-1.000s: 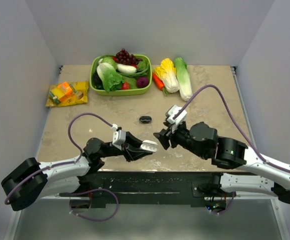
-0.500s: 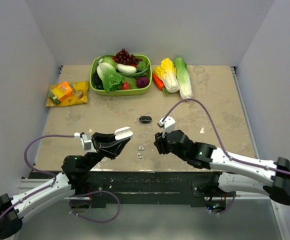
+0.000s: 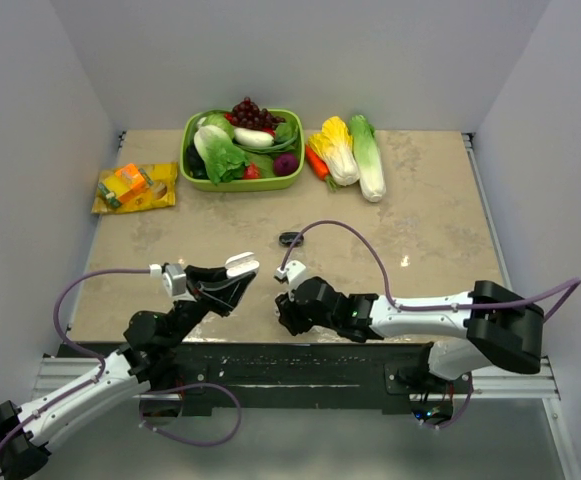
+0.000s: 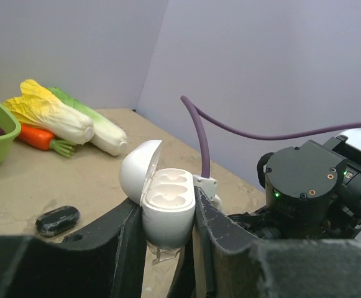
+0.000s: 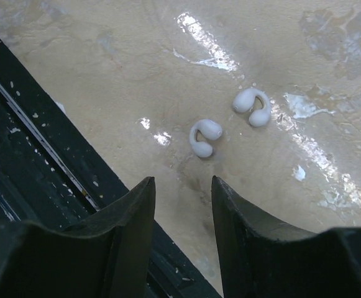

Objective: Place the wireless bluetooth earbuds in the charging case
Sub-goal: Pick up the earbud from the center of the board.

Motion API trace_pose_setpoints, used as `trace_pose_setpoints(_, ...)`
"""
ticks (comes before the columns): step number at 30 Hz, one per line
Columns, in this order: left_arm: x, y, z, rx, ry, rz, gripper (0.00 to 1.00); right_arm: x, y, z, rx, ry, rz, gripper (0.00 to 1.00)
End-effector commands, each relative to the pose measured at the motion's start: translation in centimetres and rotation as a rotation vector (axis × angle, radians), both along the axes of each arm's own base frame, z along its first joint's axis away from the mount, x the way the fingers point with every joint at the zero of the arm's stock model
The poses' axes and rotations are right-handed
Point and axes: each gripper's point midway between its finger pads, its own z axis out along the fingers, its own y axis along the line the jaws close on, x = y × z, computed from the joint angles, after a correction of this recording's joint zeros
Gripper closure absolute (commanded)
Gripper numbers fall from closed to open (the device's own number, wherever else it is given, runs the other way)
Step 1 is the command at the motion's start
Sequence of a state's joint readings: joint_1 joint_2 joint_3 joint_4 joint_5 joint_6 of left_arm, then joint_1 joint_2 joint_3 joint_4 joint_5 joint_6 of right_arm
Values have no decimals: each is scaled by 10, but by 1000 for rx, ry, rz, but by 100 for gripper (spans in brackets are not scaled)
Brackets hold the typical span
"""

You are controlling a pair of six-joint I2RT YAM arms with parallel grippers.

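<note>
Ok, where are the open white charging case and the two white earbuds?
open white charging case (image 4: 168,217): left wrist view, lower shell.
nearer white earbud (image 5: 212,129): right wrist view, rounded bulb.
farther white earbud (image 5: 242,103): right wrist view, left bulb.

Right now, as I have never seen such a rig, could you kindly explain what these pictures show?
Two robot arms are bolted at the near edge of a table. One picture looks down from above; the other two come from cameras on each wrist. The left hand grips an open white charging case, its wells empty. The right hand hangs open above two white earbuds lying on the table. Farther back lie a small black object, a green bowl of vegetables, cabbages and a snack packet.
</note>
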State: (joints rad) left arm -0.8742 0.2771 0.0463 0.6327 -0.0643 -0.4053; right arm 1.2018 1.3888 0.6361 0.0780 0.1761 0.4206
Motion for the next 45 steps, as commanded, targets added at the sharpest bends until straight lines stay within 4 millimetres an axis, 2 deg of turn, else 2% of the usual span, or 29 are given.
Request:
trace_pose_setpoints(1, 0, -3, -38, 47, 47, -7, 100, 5, 34, 25, 133, -3, 15, 54)
trace_pose_setpoints(8, 0, -2, -38, 48, 43, -4, 100, 8, 47, 26, 142, -6, 28, 50)
trace_pose_setpoints(14, 0, -1, -38, 49, 42, 1, 100, 10, 54, 15, 121, 0, 41, 51)
trace_pose_setpoints(26, 1, -2, -41, 62, 46, 2, 100, 23, 45, -1, 61, 10, 0, 52)
trace_pose_setpoints(30, 1, -3, -42, 65, 49, 0, 100, 20, 44, -7, 49, 24, 5, 52)
trace_pose_setpoints(39, 1, -2, -43, 64, 50, 0, 100, 18, 47, -2, 78, 24, 22, 52)
trace_pose_setpoints(45, 1, -3, -45, 65, 54, -3, 100, 15, 42, -14, 50, 48, 18, 53)
